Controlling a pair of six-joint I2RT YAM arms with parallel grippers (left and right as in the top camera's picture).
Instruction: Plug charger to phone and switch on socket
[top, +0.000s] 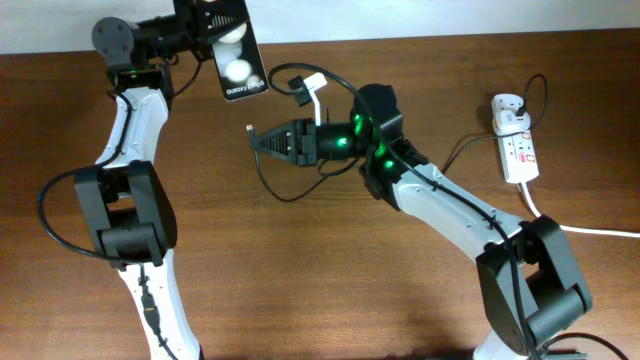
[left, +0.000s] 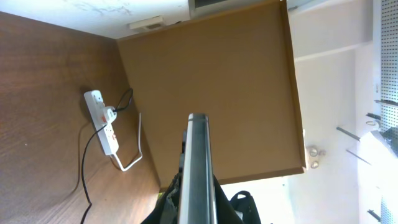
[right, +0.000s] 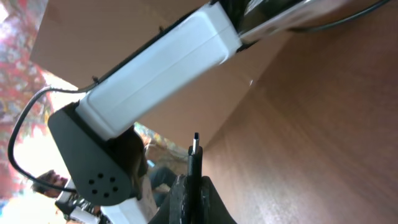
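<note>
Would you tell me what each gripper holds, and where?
Left gripper: the phone, by its end opposite the text. Right gripper: the charger, just behind its plug tip.

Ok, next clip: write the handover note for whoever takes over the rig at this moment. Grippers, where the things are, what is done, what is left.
Left gripper: shut on the phone, held up with its back facing the overhead camera.
Right gripper: shut on the charger just behind its plug tip; the tip is free, apart from the phone.
Socket: on the right side, with the white adapter seated in it.
Done: phone and plug are both in hand.
Left: seat the plug in the phone, then switch the socket on; its switch is too small to read.
</note>
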